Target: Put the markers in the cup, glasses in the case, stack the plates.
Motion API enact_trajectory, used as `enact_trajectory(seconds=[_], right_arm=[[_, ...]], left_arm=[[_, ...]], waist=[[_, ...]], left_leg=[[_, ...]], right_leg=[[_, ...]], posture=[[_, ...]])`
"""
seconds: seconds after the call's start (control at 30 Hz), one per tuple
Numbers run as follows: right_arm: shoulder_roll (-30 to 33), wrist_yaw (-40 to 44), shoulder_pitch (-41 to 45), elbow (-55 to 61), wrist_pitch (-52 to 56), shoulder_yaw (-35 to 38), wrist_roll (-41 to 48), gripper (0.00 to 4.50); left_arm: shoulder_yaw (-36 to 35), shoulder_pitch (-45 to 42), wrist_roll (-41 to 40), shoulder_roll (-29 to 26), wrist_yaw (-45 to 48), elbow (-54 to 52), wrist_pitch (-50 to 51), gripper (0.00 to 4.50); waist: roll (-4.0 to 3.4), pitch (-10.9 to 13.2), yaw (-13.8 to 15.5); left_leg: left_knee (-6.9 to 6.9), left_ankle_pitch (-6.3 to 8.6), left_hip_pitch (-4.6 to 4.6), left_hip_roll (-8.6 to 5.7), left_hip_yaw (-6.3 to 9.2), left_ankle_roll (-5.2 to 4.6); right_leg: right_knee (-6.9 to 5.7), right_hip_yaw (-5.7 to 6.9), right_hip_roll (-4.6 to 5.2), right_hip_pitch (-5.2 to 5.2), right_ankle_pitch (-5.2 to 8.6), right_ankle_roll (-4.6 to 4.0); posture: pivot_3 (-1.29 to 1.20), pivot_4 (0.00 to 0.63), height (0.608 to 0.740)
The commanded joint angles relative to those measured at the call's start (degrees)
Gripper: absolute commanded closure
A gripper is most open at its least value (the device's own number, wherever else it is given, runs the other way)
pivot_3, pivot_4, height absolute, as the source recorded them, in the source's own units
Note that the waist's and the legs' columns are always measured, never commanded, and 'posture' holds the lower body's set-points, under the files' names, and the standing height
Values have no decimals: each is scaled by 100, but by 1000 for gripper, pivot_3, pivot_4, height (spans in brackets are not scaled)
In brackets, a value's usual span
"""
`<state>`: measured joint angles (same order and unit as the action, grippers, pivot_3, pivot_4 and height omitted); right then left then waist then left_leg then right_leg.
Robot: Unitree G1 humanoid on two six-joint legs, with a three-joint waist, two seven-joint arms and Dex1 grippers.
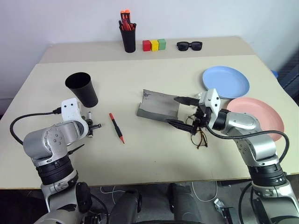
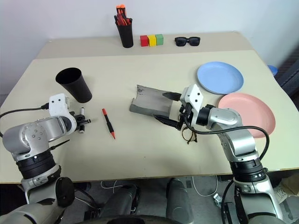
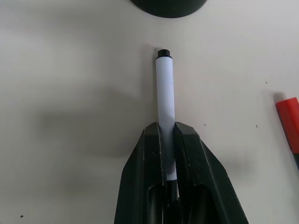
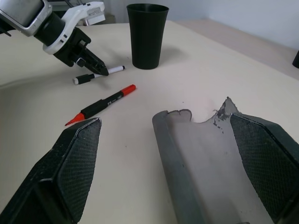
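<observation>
A white marker (image 3: 164,98) is clamped between the left gripper (image 3: 168,144) fingers on the tabletop (image 1: 154,158); the right gripper (image 4: 168,140) fingers are spread wide at the case (image 1: 159,105).

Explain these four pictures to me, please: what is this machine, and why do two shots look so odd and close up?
It is a humanoid robot with two arms, each ending in a two-fingered black gripper. The two wide pictures come from cameras in its head, looking down at a table. The close-ups come from cameras on each wrist, looking along the fingers.

On the table lie a black cup, a red marker, an open grey case, wire glasses, a blue plate and a pink plate. At the back stand a pen holder, three coloured blocks and sunglasses.

The left gripper is shut on a white marker that lies on the table. The right gripper is open beside the case.
</observation>
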<state>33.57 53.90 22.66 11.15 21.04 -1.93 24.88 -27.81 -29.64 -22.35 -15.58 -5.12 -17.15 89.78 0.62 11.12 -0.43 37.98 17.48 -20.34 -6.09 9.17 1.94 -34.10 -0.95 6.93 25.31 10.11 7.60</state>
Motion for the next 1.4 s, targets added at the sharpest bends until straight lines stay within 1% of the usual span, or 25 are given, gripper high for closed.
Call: enact_trajectory(seconds=[0.03,0.1,0.13,0.2,0.27,0.3,0.37,0.4,0.53,0.6,0.7,0.77,0.87,0.97,1.1,1.27,1.4], right_arm=[[161,134,23,156,139,206,208,0],[261,306,21,95,378,303,459,0],[294,374,29,79,552,364,622,0],[319,435,62,37,712,447,785,0],[216,378,151,-26,892,569,1009,0],[153,322,204,-47,877,564,1002,0],[10,203,270,-50,652,528,855,0],[-51,146,298,-52,589,514,797,0],[-146,53,354,-60,574,478,730,0],[-121,71,320,-29,500,438,665,0],[-88,78,286,-11,511,447,667,0],[-86,56,284,-1,514,441,651,0],[-88,21,308,37,544,446,656,0],[-114,-13,303,84,574,432,669,0],[-61,-42,275,116,540,423,616,0],[-35,-57,305,165,592,444,637,0],[-9,-56,345,140,581,451,620,0]], left_arm=[[317,125,-241,-222,547,-456,-42,4451],[744,374,-525,-691,1235,-857,-480,4451],[782,473,-650,-756,1555,-982,-862,4451],[622,594,-887,-700,2113,-1122,-1754,4451],[812,675,-661,-781,2509,-1121,-2978,4451],[824,621,-683,-766,2591,-1032,-3195,4451],[946,461,-587,-779,2854,-867,-3999,4451],[937,372,-594,-758,2868,-764,-4191,4451],[890,-48,-110,-924,2872,-13,-5569,4451],[816,-291,163,-1107,2889,553,-6340,4451],[615,-702,362,-1250,2780,1471,-7352,4451],[620,-841,542,-1361,2743,1980,-7821,4451],[592,-951,568,-1374,2769,2548,-8414,4451],[477,-1026,381,-1230,2833,3107,-8850,4451],[497,-935,465,-1222,3061,3857,-9766,4451],[541,-898,447,-1175,3169,4264,-10457,4451],[548,-808,374,-1117,3209,4484,-10669,4451]], waist=[[2,1,-4],[6,4,-15],[7,5,-25],[6,5,-15],[6,5,-12],[6,5,-11],[6,5,-10],[6,5,-7],[6,5,-2],[6,5,-13],[6,5,-8],[6,5,-8],[6,5,-9],[6,5,-7],[6,4,-10],[6,4,-13],[6,4,-13]], left_leg=[[0,0,0,0,0,0],[0,-1,-4,1,1,1],[0,-1,-6,2,1,3],[-1,-2,-6,4,-3,6],[0,2,-6,10,-3,0],[-1,2,-4,9,-5,0],[-1,2,-3,9,-9,0],[-1,2,-4,9,-11,0],[0,2,-5,8,-11,0],[0,2,-4,7,-12,0],[-1,2,-5,7,-14,-1],[0,2,-6,6,-13,-1],[0,2,-6,6,-14,-1],[0,2,-7,6,-12,-1],[2,2,-7,5,-11,-1],[2,2,-7,6,-12,-2],[2,3,-6,6,-12,-3]], right_leg=[[0,0,0,0,0,0],[0,0,0,3,0,0],[1,1,0,6,0,0],[2,-3,0,8,0,-1],[5,-3,0,6,-1,-3],[4,-3,0,6,-2,-4],[5,-2,-2,6,-5,-8],[5,-2,-2,6,-6,-9],[6,-2,-2,6,-6,-9],[8,-2,-3,6,-6,-9],[10,-3,-3,8,-6,-9],[11,-2,-3,8,-7,-8],[11,-3,-3,8,-7,-7],[11,-2,-3,8,-8,-6],[10,-2,-3,8,-9,-5],[11,-2,-3,8,-9,-5],[10,-3,-3,8,-10,-5]], posture=[[0,150,740],[0,150,740],[0,150,740],[0,150,740],[0,150,740],[0,150,740],[0,150,740],[0,150,740],[0,150,740],[0,150,740],[0,150,740],[0,150,740],[0,150,740],[0,150,740],[0,150,740],[0,150,740],[0,150,740]])
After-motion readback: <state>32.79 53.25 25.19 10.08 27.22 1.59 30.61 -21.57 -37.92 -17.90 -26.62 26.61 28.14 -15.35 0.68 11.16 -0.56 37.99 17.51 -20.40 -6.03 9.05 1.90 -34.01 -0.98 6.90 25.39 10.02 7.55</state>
